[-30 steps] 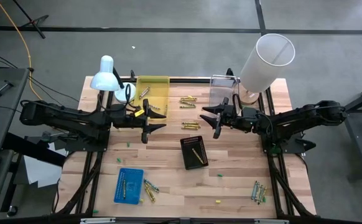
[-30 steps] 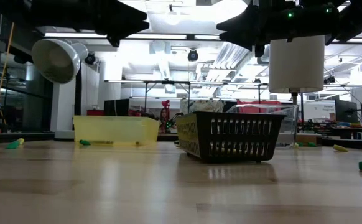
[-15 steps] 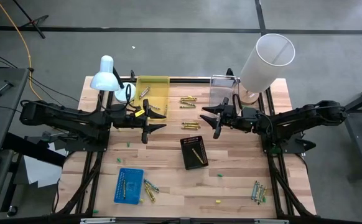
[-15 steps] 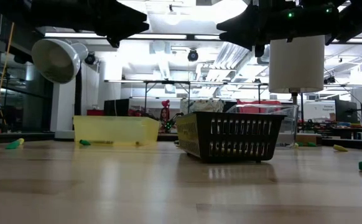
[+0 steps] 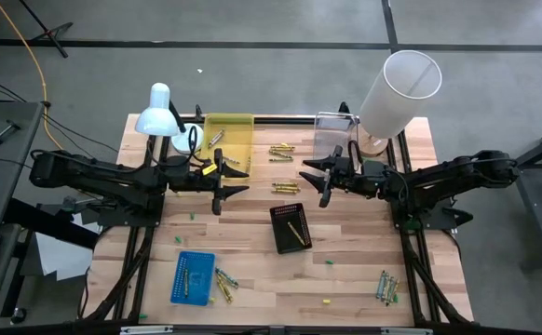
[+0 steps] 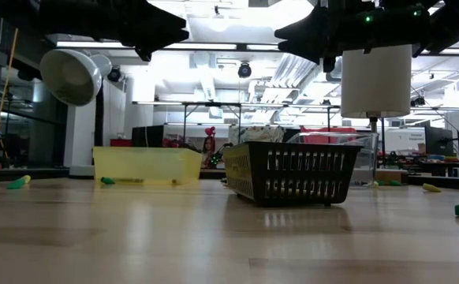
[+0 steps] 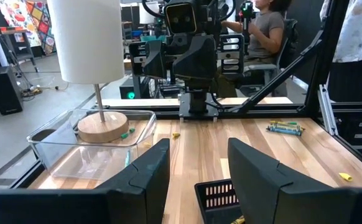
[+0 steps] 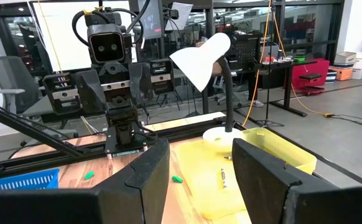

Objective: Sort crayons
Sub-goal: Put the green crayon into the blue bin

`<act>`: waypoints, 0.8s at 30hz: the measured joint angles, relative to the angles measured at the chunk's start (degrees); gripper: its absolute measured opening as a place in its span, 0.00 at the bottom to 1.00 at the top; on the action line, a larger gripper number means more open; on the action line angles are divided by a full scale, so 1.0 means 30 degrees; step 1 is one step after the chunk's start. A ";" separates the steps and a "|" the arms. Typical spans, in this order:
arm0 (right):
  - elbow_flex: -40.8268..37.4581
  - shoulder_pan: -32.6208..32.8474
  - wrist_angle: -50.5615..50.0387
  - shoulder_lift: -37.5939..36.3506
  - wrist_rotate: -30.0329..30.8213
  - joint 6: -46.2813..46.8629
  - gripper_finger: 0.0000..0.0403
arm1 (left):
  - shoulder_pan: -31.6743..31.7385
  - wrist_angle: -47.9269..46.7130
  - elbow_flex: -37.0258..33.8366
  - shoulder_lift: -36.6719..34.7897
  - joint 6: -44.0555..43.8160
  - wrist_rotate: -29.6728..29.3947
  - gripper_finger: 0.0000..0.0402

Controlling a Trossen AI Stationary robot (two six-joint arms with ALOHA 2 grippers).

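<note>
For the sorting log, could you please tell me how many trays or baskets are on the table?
4: a yellow tray at the back left, a clear tray at the back right, a black basket in the middle, and a blue basket at the front left.

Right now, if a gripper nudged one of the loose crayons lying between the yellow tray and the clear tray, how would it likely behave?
The crayons are thin round sticks lying flat on bare wood, so one would probably roll or skid sideways. They look small and light, so a slight touch would likely scatter neighbours. Being slender, one may snap if pinched hard.
</note>
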 joint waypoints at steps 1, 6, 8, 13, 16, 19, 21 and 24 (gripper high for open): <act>0.0000 0.0005 0.0000 0.0000 0.0000 0.0001 0.42 | 0.0000 -0.0001 0.0000 0.0000 -0.0004 0.0001 0.37; 0.0000 0.0000 0.0000 0.0000 0.0000 0.0144 0.42 | 0.0000 0.0003 0.0000 0.0000 -0.0001 -0.0003 0.37; 0.0007 0.0000 -0.0030 0.0000 -0.0438 0.0699 0.42 | 0.0000 0.0024 0.0000 0.0000 -0.0004 0.0000 0.37; 0.2636 -0.0339 -0.4709 0.1272 0.0503 0.0876 0.42 | 0.0000 0.0358 0.0000 0.0000 -0.0631 0.0082 0.37; 0.6070 -0.1215 -0.9306 0.3296 0.0582 0.0235 0.42 | -0.0032 0.0465 0.0000 0.0000 -0.0711 0.0101 0.37; 1.0291 -0.2339 -1.4731 0.5854 -0.0251 -0.1089 0.42 | -0.0251 0.0540 0.0000 -0.0002 -0.0840 0.0143 0.37; 1.3066 -0.3171 -1.8390 0.7971 -0.0713 -0.2477 0.42 | -0.0470 0.0715 0.0000 -0.0042 -0.0853 0.0153 0.37; 1.6169 -0.4200 -2.2747 1.0867 -0.0784 -0.4486 0.42 | -0.0974 0.0724 -0.0004 -0.0411 -0.0861 0.0169 0.37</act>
